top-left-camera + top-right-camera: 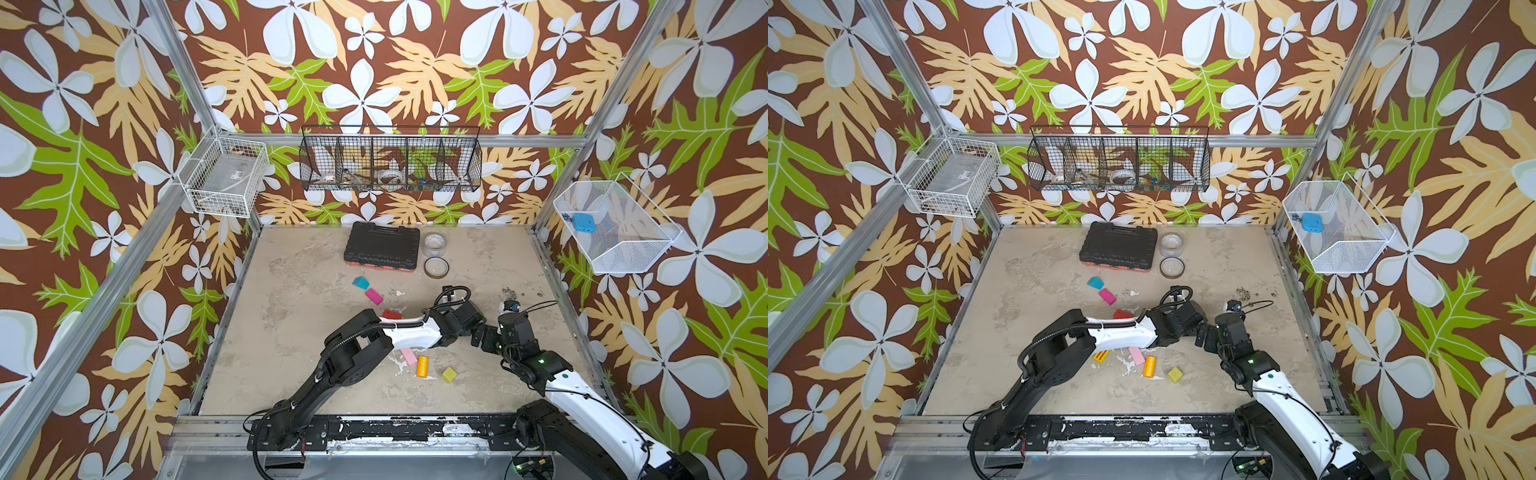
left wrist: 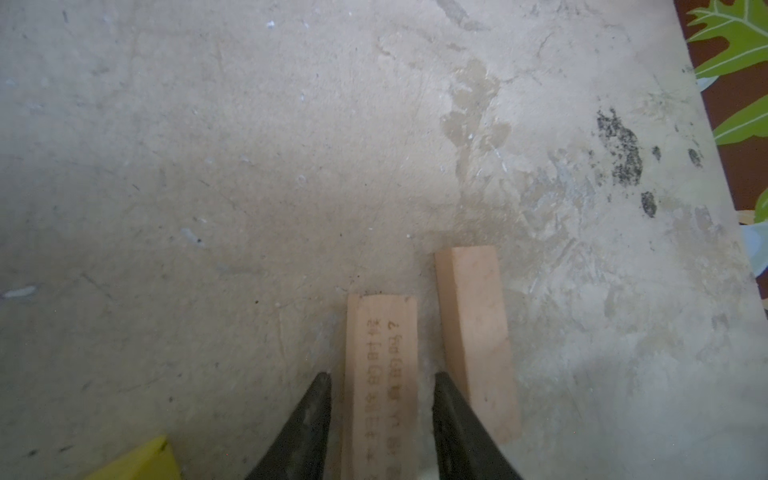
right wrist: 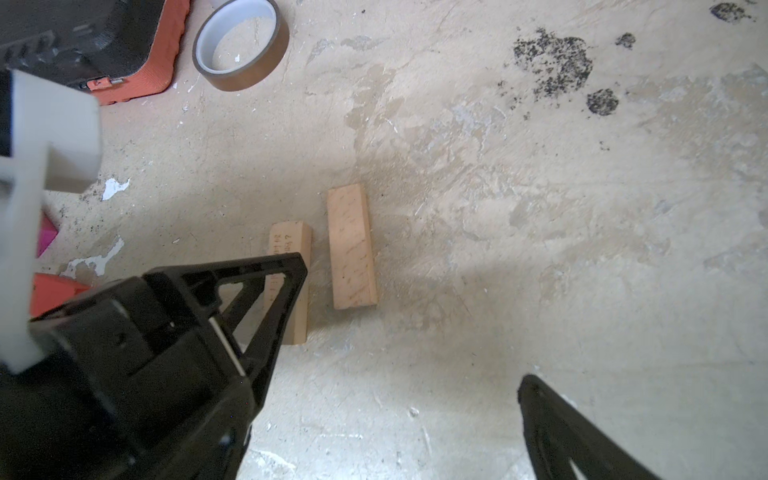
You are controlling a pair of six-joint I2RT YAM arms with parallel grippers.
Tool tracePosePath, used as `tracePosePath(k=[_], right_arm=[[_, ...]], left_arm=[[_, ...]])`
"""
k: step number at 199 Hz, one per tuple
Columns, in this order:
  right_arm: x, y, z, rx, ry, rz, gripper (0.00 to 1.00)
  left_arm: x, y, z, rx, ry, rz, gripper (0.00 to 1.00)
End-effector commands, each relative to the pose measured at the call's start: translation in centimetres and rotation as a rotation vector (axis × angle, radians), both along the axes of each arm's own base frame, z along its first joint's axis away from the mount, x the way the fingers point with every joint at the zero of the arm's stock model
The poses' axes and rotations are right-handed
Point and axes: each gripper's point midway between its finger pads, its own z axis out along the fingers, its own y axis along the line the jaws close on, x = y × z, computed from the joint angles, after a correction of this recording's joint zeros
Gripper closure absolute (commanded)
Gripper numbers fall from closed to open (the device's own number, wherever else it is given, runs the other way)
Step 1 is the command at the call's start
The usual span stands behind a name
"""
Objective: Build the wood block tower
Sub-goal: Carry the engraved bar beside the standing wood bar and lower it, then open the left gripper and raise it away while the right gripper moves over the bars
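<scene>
Straddling the printed wood bar (image 2: 382, 332), your left gripper (image 2: 379, 376) stands slightly parted, clear of both sides; plain wood bar (image 2: 473, 332) lies just beside, on the table (image 2: 208, 166). Right gripper (image 1: 483, 336): spread wide, empty.

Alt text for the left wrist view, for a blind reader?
The left claw straddles a printed wood bar lying on the mottled table, jaws slightly open and clear of its sides. A plain wood bar lies alongside, apart; a yellow block shows partly at the edge.

Top views high, looking down; wrist views close, sharing stamped wood bar (image 2: 380, 386).
</scene>
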Motion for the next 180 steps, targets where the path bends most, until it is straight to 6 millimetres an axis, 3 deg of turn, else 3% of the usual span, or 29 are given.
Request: tracePosePath(k=[1,44,71,96,121,145,155,164,180], right_arm=[[0.2,0.7,0.4,0.026,-0.013,0.027,0.00],[0.3,0.6,0.5,0.022,-0.020,0.019,0.00],[0.3,0.8,0.2,0.028,-0.013,0.030,0.01],[0.3,1.3,-0.3,0.039,0.015,0.048,0.03],[0.5,1.8,-1.0,0.044,0.060,0.073,0.03],[0.9,2.4,-1.5,0.054,0.103,0.085,0.06],[1.2,2.6,-1.4,0.054,0.111,0.088,0.07],[1.5,2.7,-1.5,0.047,0.121,0.089,0.07],[2.1,2.8,-1.8,0.029,0.145,0.093,0.09]], left_arm=[[0.1,-0.7,3.6,-0.095,-0.063,-0.009,0.52],[-1.9,3.5,10.3,-0.162,-0.222,-0.033,0.43],[-3.5,9.6,14.8,-0.171,-0.349,0.004,0.41],[-5.4,16.3,18.8,-0.165,-0.492,0.018,0.29],[-6.4,22.4,19.2,-0.032,-0.542,0.043,0.15],[-6.5,28.1,17.7,0.062,-0.435,0.141,0.21],[-7.1,30.3,18.5,0.043,-0.382,0.220,0.18],[-8.0,32.3,19.9,-0.005,-0.342,0.300,0.01],[-9.9,35.1,23.3,-0.112,-0.296,0.395,0.00]])
